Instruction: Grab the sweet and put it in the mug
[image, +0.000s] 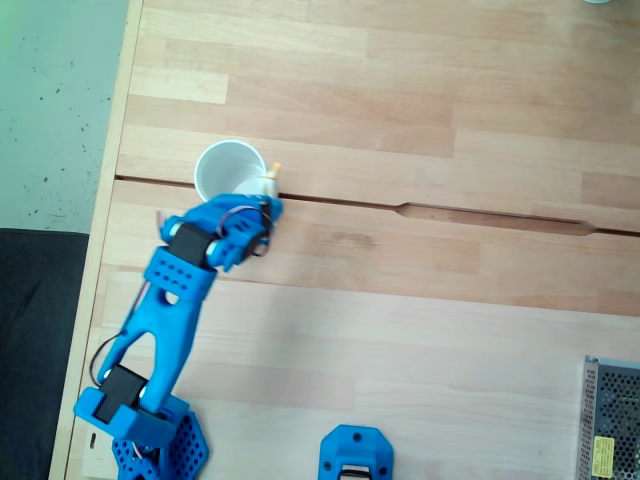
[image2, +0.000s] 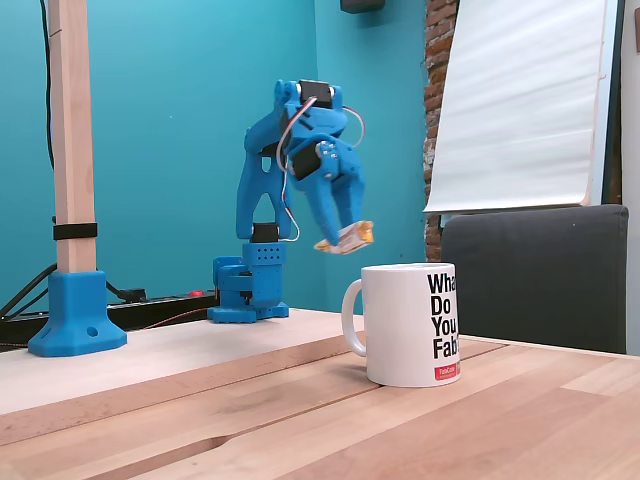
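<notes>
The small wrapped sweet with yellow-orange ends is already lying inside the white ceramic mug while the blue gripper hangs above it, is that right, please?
Not quite: the small wrapped sweet is not inside the white ceramic mug; the side-on fixed view shows it clamped in the blue gripper above the mug.

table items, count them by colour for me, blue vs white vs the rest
Blue: 2, the arm with its end effector and a post base.
White: 2, the mug and the sweet in the end effector.
Other: 1, a metal mesh box.
Total: 5
</notes>
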